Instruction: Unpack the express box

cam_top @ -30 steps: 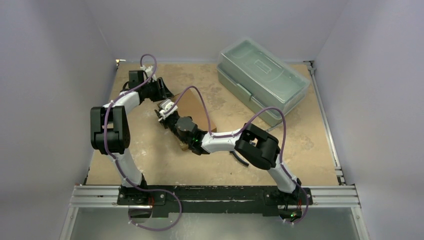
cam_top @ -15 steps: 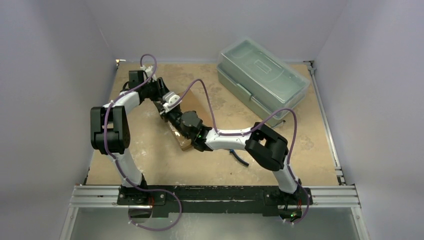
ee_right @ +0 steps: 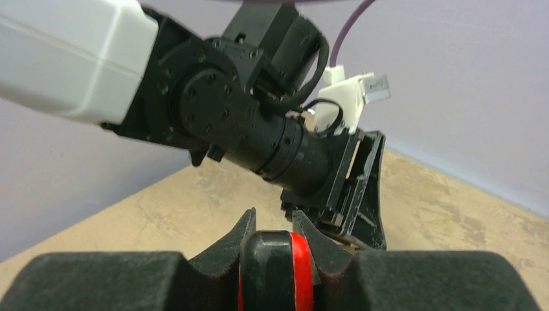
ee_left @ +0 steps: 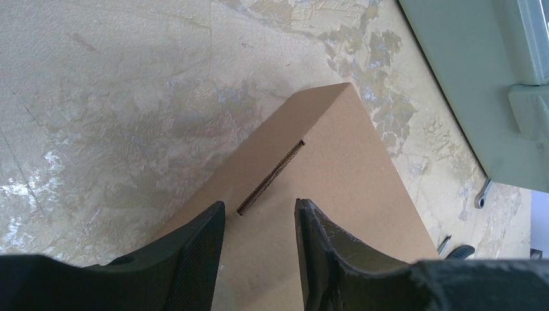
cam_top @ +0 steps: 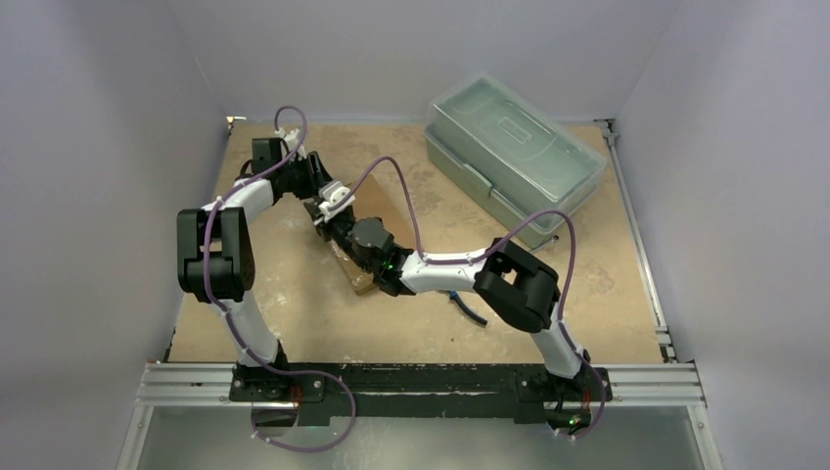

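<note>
Above the express box (ee_left: 349,194), left tool (ee_left: 259,207) hangs part-open; right tool (ee_right: 273,217) clamps a red-black object (ee_right: 278,265).

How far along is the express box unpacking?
Nothing looks done: the express box appears shut. In hand: left gripper open, astride its slot; right gripper shut on a black-and-red object close by. Left: open it and take out whatever is inside, not visible.
</note>
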You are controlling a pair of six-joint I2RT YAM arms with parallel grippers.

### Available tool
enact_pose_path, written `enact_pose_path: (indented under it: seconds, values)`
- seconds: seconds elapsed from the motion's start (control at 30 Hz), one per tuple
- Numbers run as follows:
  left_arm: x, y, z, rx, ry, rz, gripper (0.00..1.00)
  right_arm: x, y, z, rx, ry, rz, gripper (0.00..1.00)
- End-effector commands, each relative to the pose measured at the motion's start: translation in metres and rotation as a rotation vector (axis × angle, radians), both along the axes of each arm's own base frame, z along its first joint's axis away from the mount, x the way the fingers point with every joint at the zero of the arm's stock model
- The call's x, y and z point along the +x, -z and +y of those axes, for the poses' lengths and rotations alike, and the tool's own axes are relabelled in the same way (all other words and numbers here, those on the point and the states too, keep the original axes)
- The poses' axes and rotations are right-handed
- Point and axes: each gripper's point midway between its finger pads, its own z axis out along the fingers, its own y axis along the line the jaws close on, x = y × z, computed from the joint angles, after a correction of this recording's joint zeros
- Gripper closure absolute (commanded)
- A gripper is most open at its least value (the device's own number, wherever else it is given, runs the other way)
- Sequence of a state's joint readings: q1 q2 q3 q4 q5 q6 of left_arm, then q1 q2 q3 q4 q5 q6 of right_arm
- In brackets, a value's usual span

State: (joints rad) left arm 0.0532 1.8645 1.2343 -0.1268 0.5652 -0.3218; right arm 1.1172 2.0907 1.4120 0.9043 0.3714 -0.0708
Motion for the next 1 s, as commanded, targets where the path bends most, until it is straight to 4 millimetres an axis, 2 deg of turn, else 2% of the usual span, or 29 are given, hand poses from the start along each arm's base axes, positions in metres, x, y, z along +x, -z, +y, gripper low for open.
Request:
enact_pose_path:
  seconds: [0.0, 0.4, 0.57, 0.73, 0.87, 0.97]
  values:
    - [0.009, -0.012, 0.001, -0.003, 0.003, -0.051, 0.57, 0.003, -0.006, 0.008, 0.036, -0.015, -0.006, 1.00]
    - [0.008, -0.013, 0.001, -0.006, 0.005, -0.052, 0.57, 0.004, 0.007, 0.008, 0.030, -0.013, 0.021, 1.00]
    - [0.011, -0.018, 0.007, 0.005, -0.053, -0.040, 0.49, 0.008, 0.011, 0.003, 0.020, 0.021, 0.039, 1.00]
    - [0.016, -0.055, 0.049, 0.116, -0.317, -0.021, 0.42, 0.013, 0.019, -0.002, 0.007, 0.067, 0.076, 1.00]
    - [0.000, -0.079, 0.079, 0.135, -0.541, 0.024, 0.34, 0.012, 0.021, -0.005, 0.003, 0.074, 0.079, 1.00]
    - [-0.015, -0.073, 0.080, 0.081, -0.632, 0.118, 0.31, 0.012, 0.020, -0.008, 0.002, 0.081, 0.081, 1.00]
